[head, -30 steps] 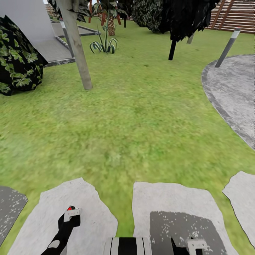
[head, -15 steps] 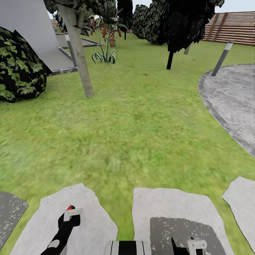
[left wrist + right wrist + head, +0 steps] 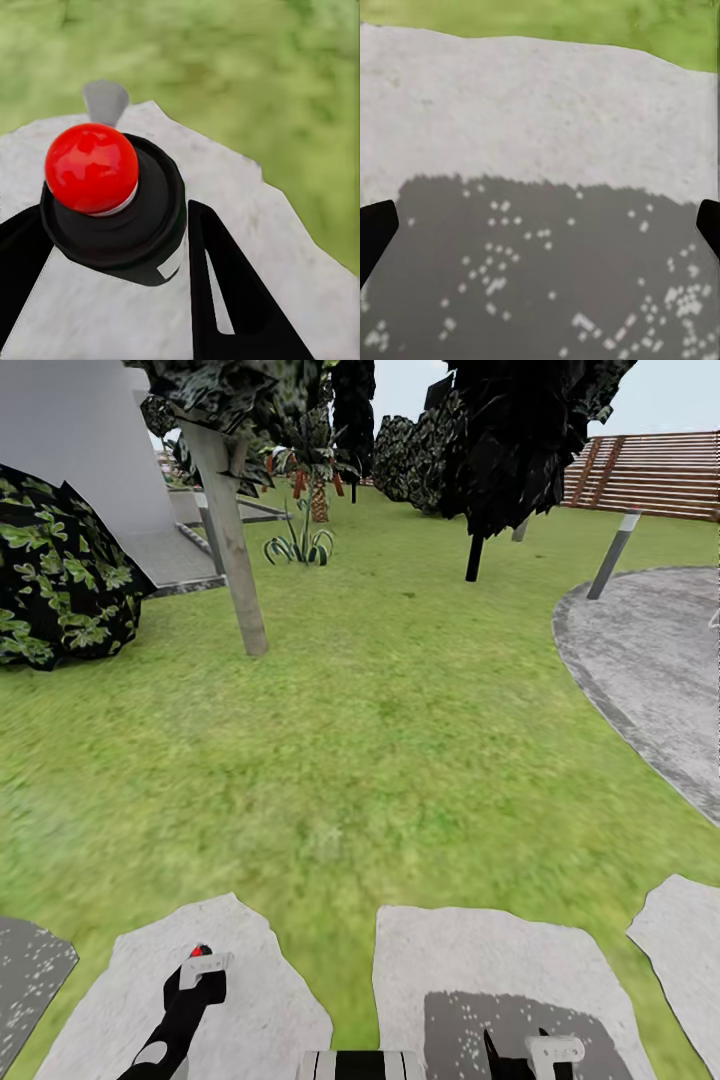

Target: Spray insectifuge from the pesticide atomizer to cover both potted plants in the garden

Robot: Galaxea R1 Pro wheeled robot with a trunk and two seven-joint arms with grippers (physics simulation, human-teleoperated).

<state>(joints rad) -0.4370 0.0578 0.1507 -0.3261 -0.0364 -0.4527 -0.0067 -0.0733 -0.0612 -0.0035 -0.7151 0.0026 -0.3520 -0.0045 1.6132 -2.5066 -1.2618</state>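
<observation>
Looking out across the garden lawn [image 3: 400, 740], we've got green grass running from the slabs at the bottom right up to the trees and fence. Grey curved paving [image 3: 650, 670] sweeps down the right side, and the brown slat fence [image 3: 650, 485] closes off the upper right. A grey building wall [image 3: 80, 450] stands in the upper left, with a dark leafy bush [image 3: 60, 590] below it. A pale leaning tree trunk [image 3: 235, 550] rises beside the bush, and a dark tree [image 3: 520, 430] stands at top centre. Along the bottom edge lie pale stone slabs [image 3: 270, 1000]. One potted plant [image 3: 298, 545], a low rosette of pointed leaves, sits far off in the upper left centre, in front of a small palm. A grey bollard [image 3: 612, 555] leans at the paving's edge. Down in the lower left, the left gripper [image 3: 195, 972] hangs over a slab, and up close the left gripper [image 3: 120, 247] has its two black fingers [image 3: 225, 292] clamped either side of the pesticide atomizer [image 3: 112, 210], a dark round body with a red ball on top. At the bottom right, the right gripper [image 3: 520, 1055] hovers above a shadowed slab; seen close, the right gripper [image 3: 540, 232] is spread wide with nothing between its tips.
</observation>
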